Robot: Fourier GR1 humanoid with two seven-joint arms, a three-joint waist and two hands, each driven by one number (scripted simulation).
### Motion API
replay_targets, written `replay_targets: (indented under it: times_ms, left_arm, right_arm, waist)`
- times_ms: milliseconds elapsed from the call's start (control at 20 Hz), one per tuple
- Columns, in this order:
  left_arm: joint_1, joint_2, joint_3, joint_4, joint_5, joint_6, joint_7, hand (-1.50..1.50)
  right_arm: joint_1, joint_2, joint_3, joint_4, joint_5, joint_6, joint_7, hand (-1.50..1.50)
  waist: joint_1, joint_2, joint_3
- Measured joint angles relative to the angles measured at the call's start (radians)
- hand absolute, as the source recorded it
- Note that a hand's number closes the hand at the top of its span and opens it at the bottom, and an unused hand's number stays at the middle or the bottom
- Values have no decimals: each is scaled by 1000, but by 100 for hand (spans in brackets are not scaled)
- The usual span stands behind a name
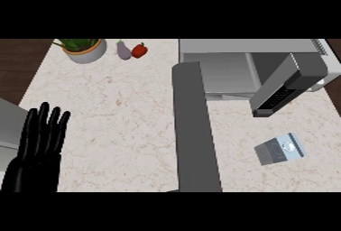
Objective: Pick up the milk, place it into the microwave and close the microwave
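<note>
The milk (280, 149), a small grey and white carton, lies on the counter (120, 117) at the right, in front of the microwave (226, 74). The microwave stands at the back right. Its door (194, 131) is swung wide open and reaches toward me as a long grey slab down the middle of the view. My right hand (274, 100) is out of view. At the lower left my left hand (39, 144) rests open, fingers up.
A potted plant (84, 48), an eggplant (124, 49) and a red pepper (138, 50) stand along the back left edge. A grey appliance's corner (9, 124) shows at the left edge. Bare counter lies between the left hand and the door.
</note>
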Motion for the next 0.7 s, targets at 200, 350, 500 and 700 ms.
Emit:
replay_targets:
  times_ms: [200,350,500,700]
  left_arm:
    - [66,-5,-43,-12,3,-3,-44,-150]
    - [124,0,-55,-23,16,-26,-82,-150]
    - [172,4,-62,-12,23,-57,-127,-150]
    - [211,-3,-81,-6,19,-63,-163,-150]
  right_arm:
    - [21,3,-48,53,-19,59,-19,-150]
    - [12,13,-67,122,7,101,-60,-150]
    - [16,38,-65,177,45,132,-94,-150]
    - [-25,64,-59,260,86,139,-113,-150]
  waist:
    - [5,1,0]
    - [8,2,0]
    - [9,2,0]
    - [11,3,0]
